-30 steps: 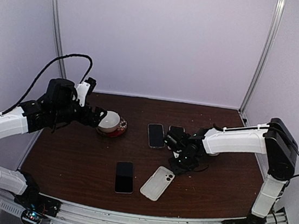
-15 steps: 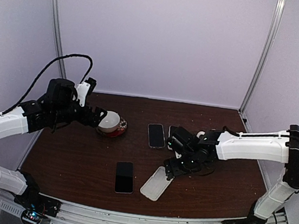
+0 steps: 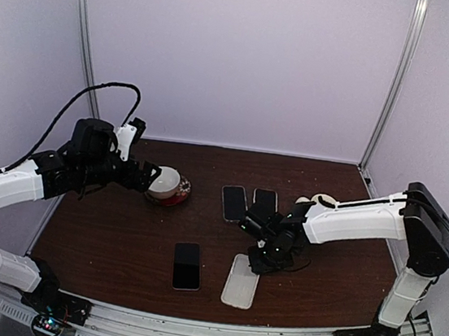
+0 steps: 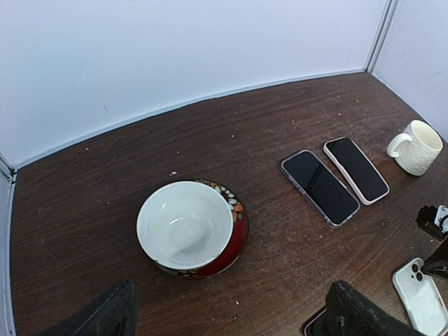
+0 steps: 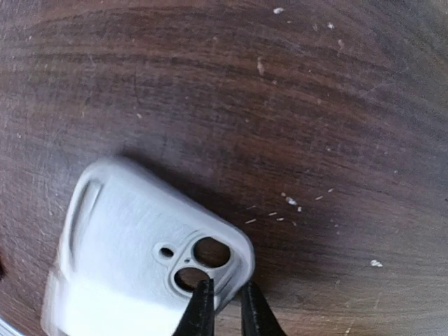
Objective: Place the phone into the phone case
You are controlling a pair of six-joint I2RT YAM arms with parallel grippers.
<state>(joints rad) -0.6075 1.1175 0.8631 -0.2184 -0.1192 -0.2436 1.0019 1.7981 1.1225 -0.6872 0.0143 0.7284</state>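
Right wrist view, nearest the desk [image 3: 117, 245] edge: the phone case [image 5: 133, 245], pale grey, lies flat with its camera cut-out corner between the fingers of the right gripper [image 5: 225, 288], which stand narrow and appear to pinch the thin rim there. By its look, the case is light, soft-walled and free to slide on the wood. A hold on one corner may therefore let it twist, and a long side wall would offer steadier purchase. Whether its open side faces up cannot be told for certain. Near it on the left, in the top view, lies the phone [image 3: 186, 265], screen dark, taken here as the one to be cased. It is probably stiff, smooth and glass-faced, lies flush on the desk, and is best taken across its long edges. Farther back, two more phones [image 4: 320, 187] lie side by side, with a cream mug [image 4: 416, 147] to their right. Far left, a white bowl [image 4: 185, 224] sits on a red patterned saucer [image 4: 236, 241]. The left gripper [image 3: 146, 176] hovers near it, fingers spread wide and holding nothing. No brand, label or writing can be read on any item.
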